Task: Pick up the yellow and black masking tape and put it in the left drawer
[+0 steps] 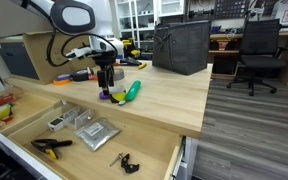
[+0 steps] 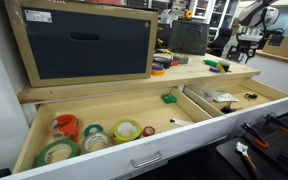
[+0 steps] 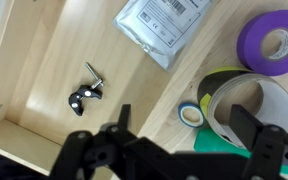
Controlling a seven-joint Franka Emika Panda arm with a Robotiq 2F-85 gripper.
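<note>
Gripper (image 3: 184,128) hangs, jaws spread wide, above worktop (image 1: 174,90); yellow and black masking tape (image 3: 212,88) sits at two o'clock from its centre, purple roll (image 3: 274,40) beyond at one. Best: shift toward two, straddle rim, descend squarely.

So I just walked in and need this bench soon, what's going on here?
A robot arm is working over the wooden table. Its fingers are open and empty, hovering above the yellow and black masking tape, which sits on the table beside a purple tape roll. Nothing has been picked up yet, and the drawers stand open.
</note>
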